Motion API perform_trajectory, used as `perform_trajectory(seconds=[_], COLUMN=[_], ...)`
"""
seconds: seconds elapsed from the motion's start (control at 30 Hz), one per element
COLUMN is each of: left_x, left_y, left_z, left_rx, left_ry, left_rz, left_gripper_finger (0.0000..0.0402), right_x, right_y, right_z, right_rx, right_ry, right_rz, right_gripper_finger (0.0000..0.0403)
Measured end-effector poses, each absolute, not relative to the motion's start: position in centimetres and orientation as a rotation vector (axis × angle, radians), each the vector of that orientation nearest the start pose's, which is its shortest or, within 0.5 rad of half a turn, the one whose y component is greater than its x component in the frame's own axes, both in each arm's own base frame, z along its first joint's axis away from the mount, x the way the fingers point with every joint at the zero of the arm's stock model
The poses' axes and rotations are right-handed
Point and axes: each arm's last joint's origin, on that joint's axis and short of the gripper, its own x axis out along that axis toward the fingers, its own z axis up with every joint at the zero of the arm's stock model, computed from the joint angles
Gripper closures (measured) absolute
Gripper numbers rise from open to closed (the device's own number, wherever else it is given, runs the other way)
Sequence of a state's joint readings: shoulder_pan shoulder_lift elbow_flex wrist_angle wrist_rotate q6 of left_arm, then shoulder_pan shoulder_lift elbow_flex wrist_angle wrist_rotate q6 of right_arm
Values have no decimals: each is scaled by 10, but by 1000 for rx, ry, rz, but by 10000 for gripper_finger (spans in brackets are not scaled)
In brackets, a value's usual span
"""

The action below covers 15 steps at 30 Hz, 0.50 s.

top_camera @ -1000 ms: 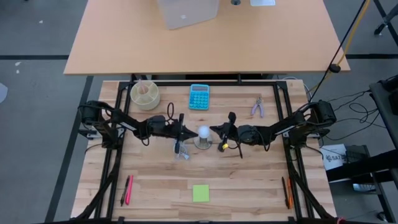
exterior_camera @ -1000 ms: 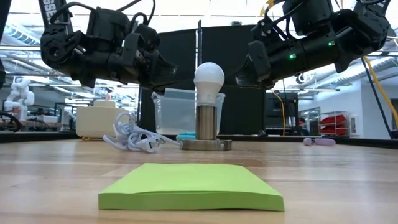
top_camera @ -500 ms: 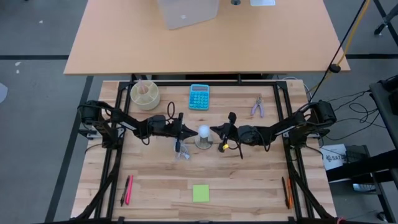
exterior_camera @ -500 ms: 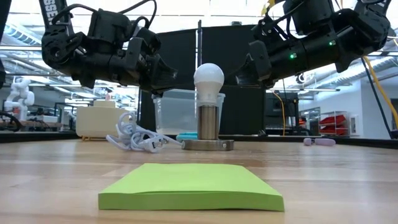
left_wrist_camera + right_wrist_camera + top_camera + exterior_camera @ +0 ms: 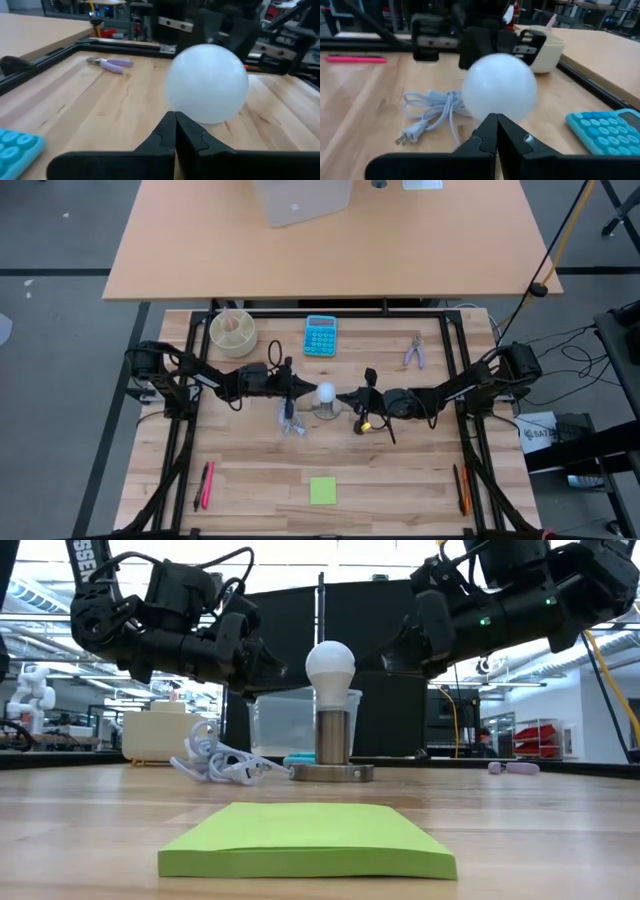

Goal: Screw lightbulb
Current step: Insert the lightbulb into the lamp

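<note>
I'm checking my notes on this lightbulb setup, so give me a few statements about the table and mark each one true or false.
1. The lightbulb stands upright in the socket. True.
2. The left gripper grips the bulb. False: its fingers are shut beside the bulb, holding nothing.
3. The right gripper is shut. True.
4. The calculator is pink. False: it is blue.
5. A green sticky-note pad lies near the table's front edge. True.

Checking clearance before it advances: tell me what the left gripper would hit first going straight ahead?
Most likely the lightbulb: the shut left gripper points right at its globe, close in front.
</note>
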<state>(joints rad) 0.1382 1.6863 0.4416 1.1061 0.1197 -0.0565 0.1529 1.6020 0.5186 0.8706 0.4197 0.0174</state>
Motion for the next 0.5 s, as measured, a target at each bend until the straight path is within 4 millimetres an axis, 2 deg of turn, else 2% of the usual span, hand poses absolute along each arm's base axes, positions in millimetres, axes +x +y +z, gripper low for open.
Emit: perform_trajectory(seconds=[0.5], left_x=[278], left_y=[37], left_z=[137], left_rx=[-91], left_ry=[168], left_rz=[38], left_gripper_finger=[401], right_x=[284], right_y=[37], right_z=[153], right_rx=[-34], right_ry=[261], right_rz=[-271], right_gripper_finger=[403])
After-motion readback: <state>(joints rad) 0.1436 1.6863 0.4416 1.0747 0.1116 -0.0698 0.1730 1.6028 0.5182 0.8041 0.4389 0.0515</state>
